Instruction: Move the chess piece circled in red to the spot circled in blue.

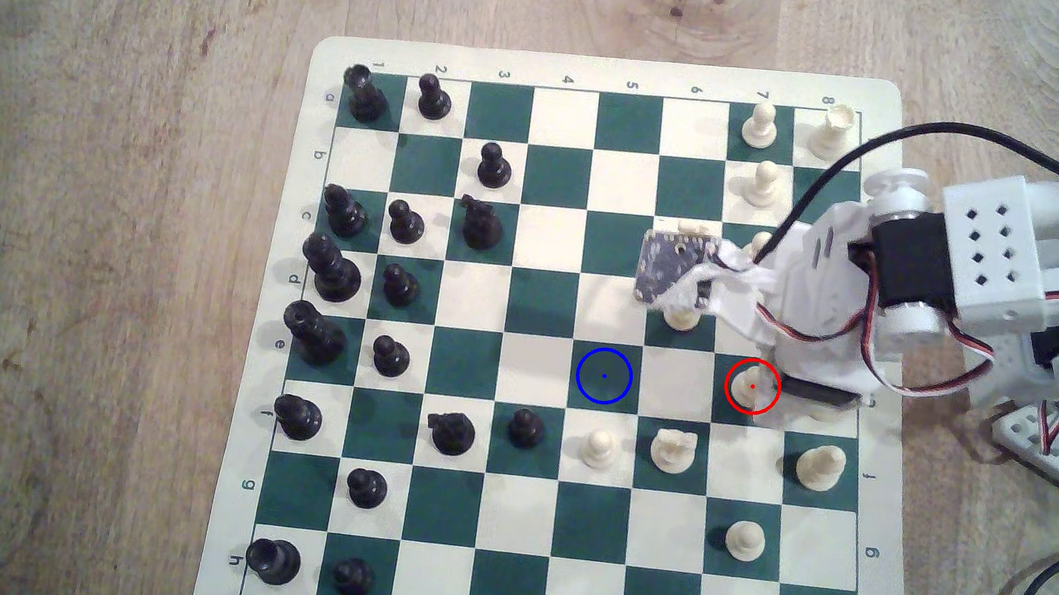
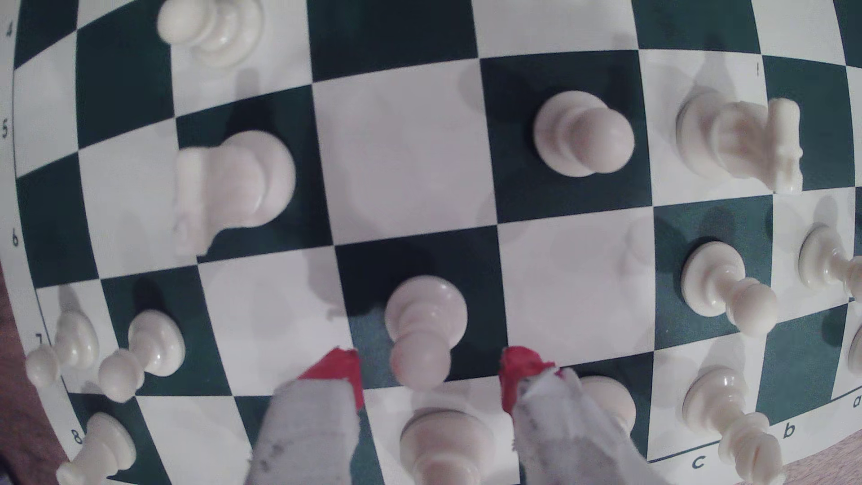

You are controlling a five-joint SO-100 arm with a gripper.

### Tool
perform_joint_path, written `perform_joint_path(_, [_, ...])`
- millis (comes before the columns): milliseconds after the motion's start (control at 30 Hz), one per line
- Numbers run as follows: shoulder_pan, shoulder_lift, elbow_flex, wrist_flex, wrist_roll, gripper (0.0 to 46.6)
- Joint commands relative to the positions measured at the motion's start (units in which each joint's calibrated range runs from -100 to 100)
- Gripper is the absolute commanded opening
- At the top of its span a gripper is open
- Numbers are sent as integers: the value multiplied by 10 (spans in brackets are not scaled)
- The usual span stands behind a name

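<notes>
The pincer [image 2: 431,373] is hanging released, red fingertips [image 2: 343,373] flanking the upright chess piece [image 2: 422,326]; the spot [image 1: 604,376] is lying two squares along the row.

Cream-white pawn [image 1: 751,384], ball head, flared base: upright on a dark green square, ringed in red, row e, column 7. Target spot [image 1: 604,376]: vacant dark green square, blue ring and dot, same row, two squares toward the exterior view's left.

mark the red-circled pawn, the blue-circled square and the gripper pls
cream pawn [image 1: 751,384]: exterior view, its head.
blue-ringed green square [image 1: 604,375]: exterior view, its centre dot.
gripper [image 2: 429,373]: wrist view, midway between the red fingertips.
</notes>
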Motion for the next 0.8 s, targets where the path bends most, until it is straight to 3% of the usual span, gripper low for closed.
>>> perform_joint_path(0, [10,8,-5,-24,5,163])
perform_joint_path(767, [-12,9,-3,-44,1,128])
